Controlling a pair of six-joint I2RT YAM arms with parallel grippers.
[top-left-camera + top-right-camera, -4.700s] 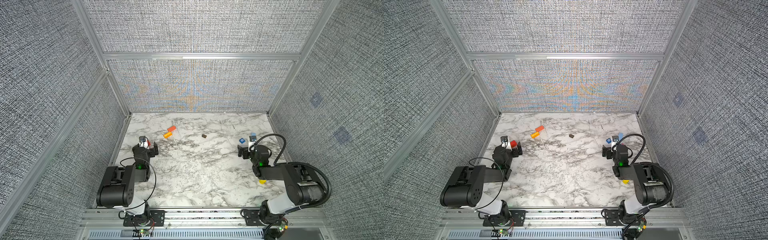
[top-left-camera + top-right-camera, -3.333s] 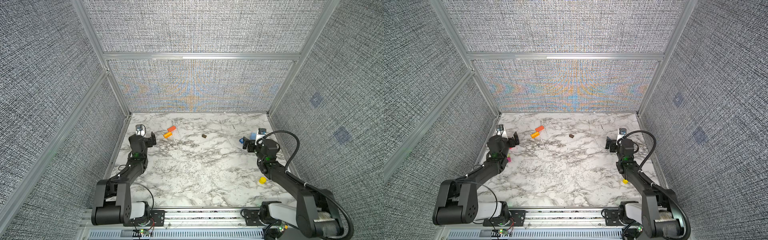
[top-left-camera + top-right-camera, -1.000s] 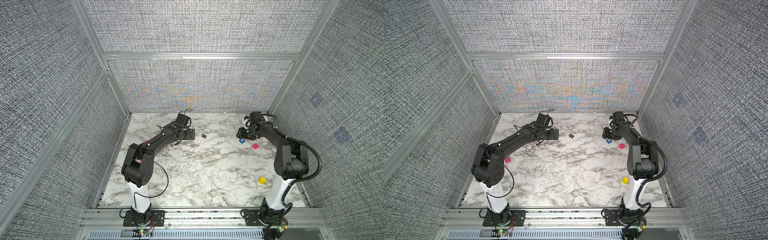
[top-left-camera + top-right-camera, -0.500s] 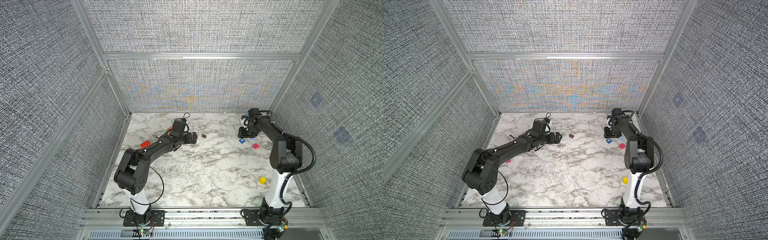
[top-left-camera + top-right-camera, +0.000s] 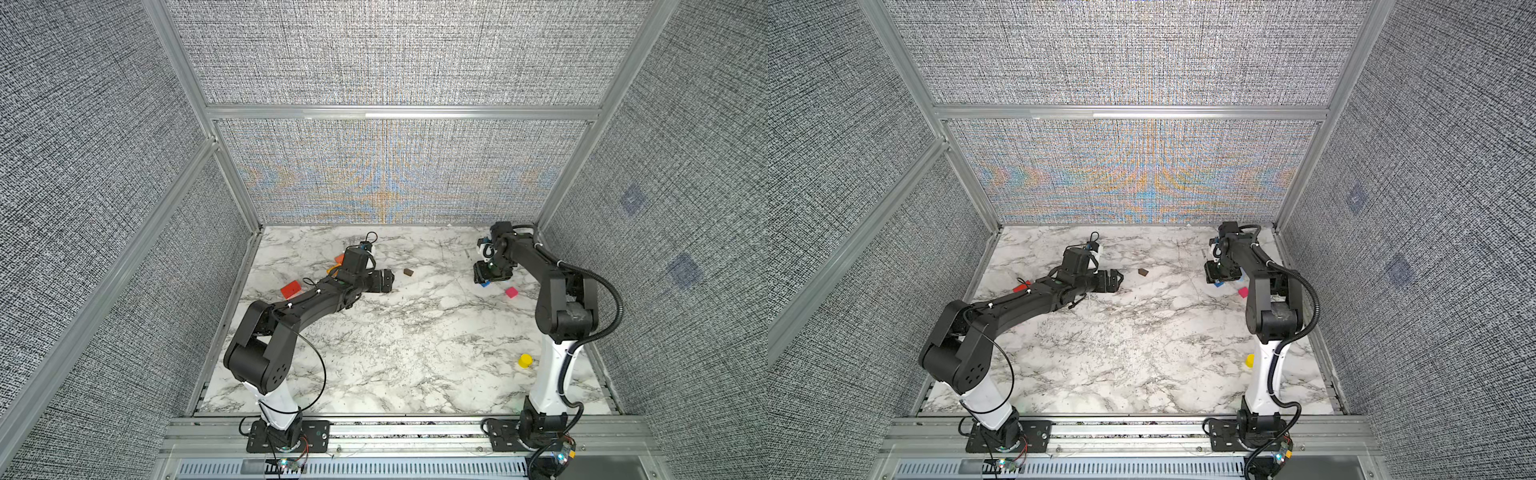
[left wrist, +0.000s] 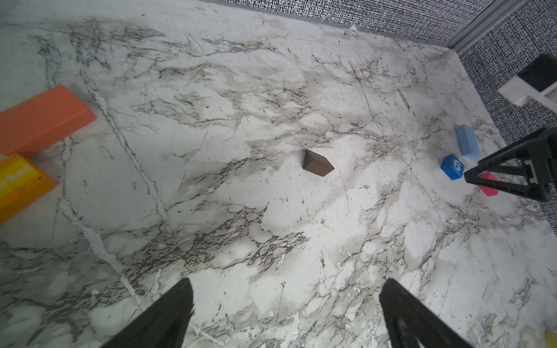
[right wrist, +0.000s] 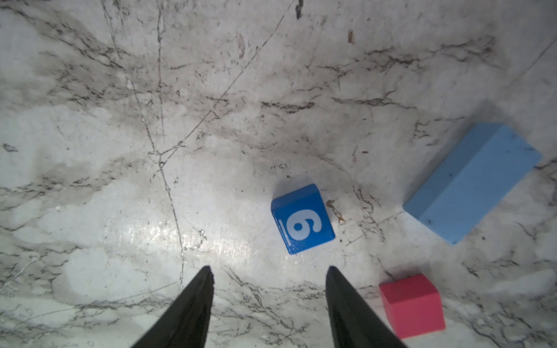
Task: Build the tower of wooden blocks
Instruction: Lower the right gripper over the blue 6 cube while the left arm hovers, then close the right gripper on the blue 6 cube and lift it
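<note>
So the dark brown triangular block sits loose on the marble bench [image 5: 415, 332] around 12 o'clock, left hand [image 5: 384, 281] just beside it, spread wide and empty. The blue "6" cube [image 7: 302, 219], light blue slab [image 7: 473, 180] and pink cube [image 5: 511, 292] cluster at 2 o'clock; right hand [image 7: 269, 269] hangs half open right by the blue one, holding nothing. There's a yellow cylinder [image 5: 525, 360] at 4 and a red slab [image 5: 290, 289] at 10.

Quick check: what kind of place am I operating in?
Probably a robot test cell: grey textured wall panels in an aluminium frame enclose a marble-patterned tabletop, with a metal mounting rail along its front.
</note>
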